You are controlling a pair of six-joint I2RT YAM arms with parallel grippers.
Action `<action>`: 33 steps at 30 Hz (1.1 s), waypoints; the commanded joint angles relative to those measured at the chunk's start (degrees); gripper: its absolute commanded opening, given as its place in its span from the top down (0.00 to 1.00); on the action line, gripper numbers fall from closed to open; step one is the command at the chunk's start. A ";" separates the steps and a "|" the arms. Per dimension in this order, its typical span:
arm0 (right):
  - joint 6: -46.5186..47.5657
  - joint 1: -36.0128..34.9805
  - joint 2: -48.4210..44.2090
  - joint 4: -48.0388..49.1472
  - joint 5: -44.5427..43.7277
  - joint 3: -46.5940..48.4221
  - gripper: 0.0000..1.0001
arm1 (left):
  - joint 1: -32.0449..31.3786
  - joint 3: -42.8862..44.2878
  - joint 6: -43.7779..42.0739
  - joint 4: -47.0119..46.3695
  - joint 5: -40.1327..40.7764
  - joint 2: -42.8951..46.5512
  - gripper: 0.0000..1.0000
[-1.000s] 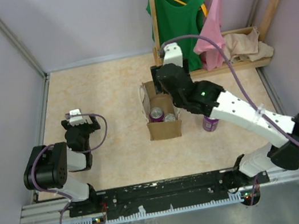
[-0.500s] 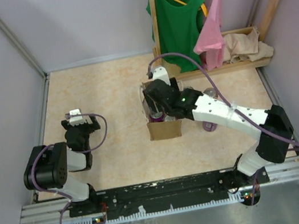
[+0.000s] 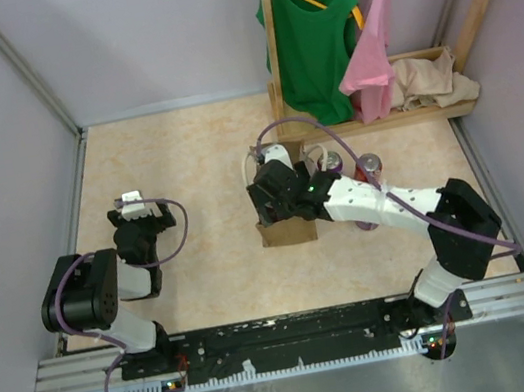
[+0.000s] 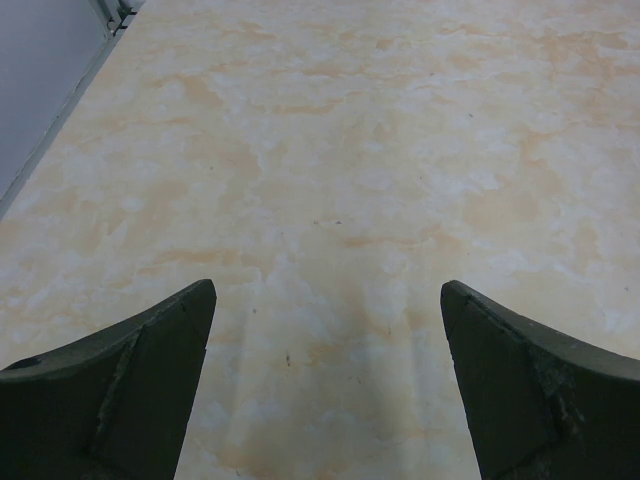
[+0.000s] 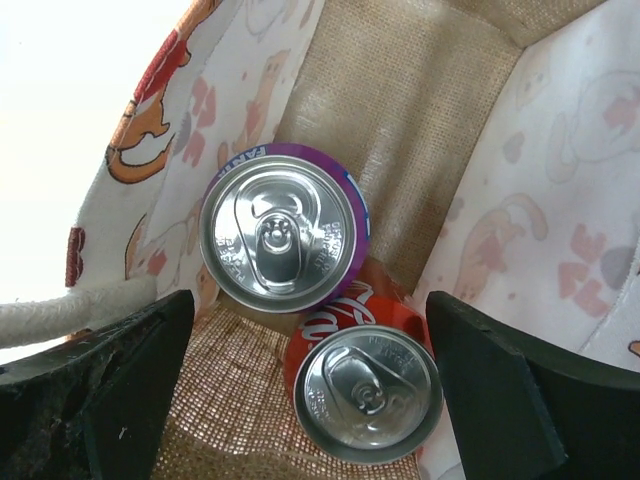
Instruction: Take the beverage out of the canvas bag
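Observation:
The canvas bag (image 3: 287,230) stands upright mid-table, tan burlap with pale handles. My right gripper (image 3: 277,197) is open and pointing down into its mouth. In the right wrist view the gripper (image 5: 308,300) hangs above two upright cans on the bag's burlap floor. One is a purple can (image 5: 278,238) and the other a red can (image 5: 367,392), touching each other between the fingers and not held. The bag's printed lining (image 5: 570,150) rises on both sides. My left gripper (image 3: 135,210) is open and empty over bare tabletop at the left (image 4: 325,300).
Two cans (image 3: 332,161) (image 3: 370,167) stand on the table right of the bag, and a purple can (image 3: 368,224) shows partly under my right arm. A rope handle (image 5: 60,315) lies by the left finger. A wooden rack with clothes (image 3: 315,34) stands at the back.
My right arm has swung left and lowered its gripper from the bag's right side into the bag's mouth, uncovering the cans on the table. The left arm has not moved.

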State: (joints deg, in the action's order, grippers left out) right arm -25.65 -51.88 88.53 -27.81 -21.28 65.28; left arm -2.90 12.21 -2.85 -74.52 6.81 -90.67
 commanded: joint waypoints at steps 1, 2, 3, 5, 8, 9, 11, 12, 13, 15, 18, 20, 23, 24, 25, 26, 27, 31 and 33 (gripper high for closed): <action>-0.71 -0.87 3.03 0.17 3.41 -1.18 0.01 | -0.31 0.71 -0.24 -0.98 -0.28 -0.73 0.00; -0.67 -0.86 3.43 0.29 2.62 -1.01 0.01 | -0.31 0.71 -0.29 -0.98 -0.24 -0.73 0.00; -0.60 -0.88 3.92 0.29 1.76 -0.62 0.01 | -0.34 0.71 -0.27 -0.98 -0.26 -0.73 0.00; -0.58 -0.86 5.03 0.15 0.44 0.54 0.01 | -0.29 0.71 -0.31 -0.98 -0.22 -0.73 0.00; -0.42 -0.86 7.63 0.45 -1.29 2.39 0.01 | -0.35 0.71 -0.31 -0.98 -0.25 -0.73 0.00; -0.40 -0.90 8.26 0.78 -1.70 2.93 0.02 | -0.31 0.71 -0.27 -0.98 -0.29 -0.73 0.00; -0.16 -0.90 8.80 1.77 -2.57 3.63 0.03 | -0.28 0.70 -0.30 -0.98 -0.24 -0.73 0.00; -0.01 -0.82 9.03 2.32 -2.88 3.82 0.04 | -0.29 0.71 -0.23 -0.98 -0.22 -0.73 0.00; 0.06 -0.80 9.35 2.75 -2.97 4.03 0.06 | -0.31 0.71 -0.30 -0.98 -0.27 -0.73 0.00; 0.07 -0.54 10.25 3.10 -2.86 4.67 0.08 | -0.27 0.70 -0.25 -0.98 -0.25 -0.73 0.00; 0.03 -0.24 11.55 3.64 -2.60 4.96 0.12 | -0.28 0.67 -0.28 -0.98 -0.25 -0.73 0.00; 0.14 -0.23 12.31 4.02 -2.48 4.74 0.19 | -0.29 0.71 -0.31 -0.98 -0.24 -0.73 0.00; 0.13 -0.07 13.36 4.25 -2.50 4.44 0.38 | -0.33 0.71 -0.31 -0.98 -0.26 -0.73 0.00; 0.08 -0.07 13.61 4.21 -2.53 4.35 0.46 | -0.28 0.71 -0.25 -0.98 -0.22 -0.73 0.00; 0.04 -0.08 13.68 4.16 -2.62 4.27 0.56 | -0.29 0.71 -0.29 -0.98 -0.24 -0.75 0.00; -0.01 -0.09 13.64 4.03 -2.80 4.25 0.66 | -0.28 0.71 -0.27 -0.98 -0.29 -0.69 0.00; -0.09 -0.07 13.58 3.89 -3.08 4.22 0.76 | -0.34 0.76 -0.25 -0.98 -0.23 -0.73 0.00; 0.57 -0.09 12.67 2.30 -4.87 5.57 1.00 | -0.29 0.72 -0.29 -0.97 -0.24 -0.73 0.00; 1.56 -0.07 11.70 1.79 -5.95 6.54 1.00 | -0.33 0.71 -0.33 -0.98 -0.22 -0.73 0.00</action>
State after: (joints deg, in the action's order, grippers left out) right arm -25.56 -51.86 100.03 -22.94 -24.99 69.38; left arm -2.90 12.21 -2.85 -74.52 6.81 -90.67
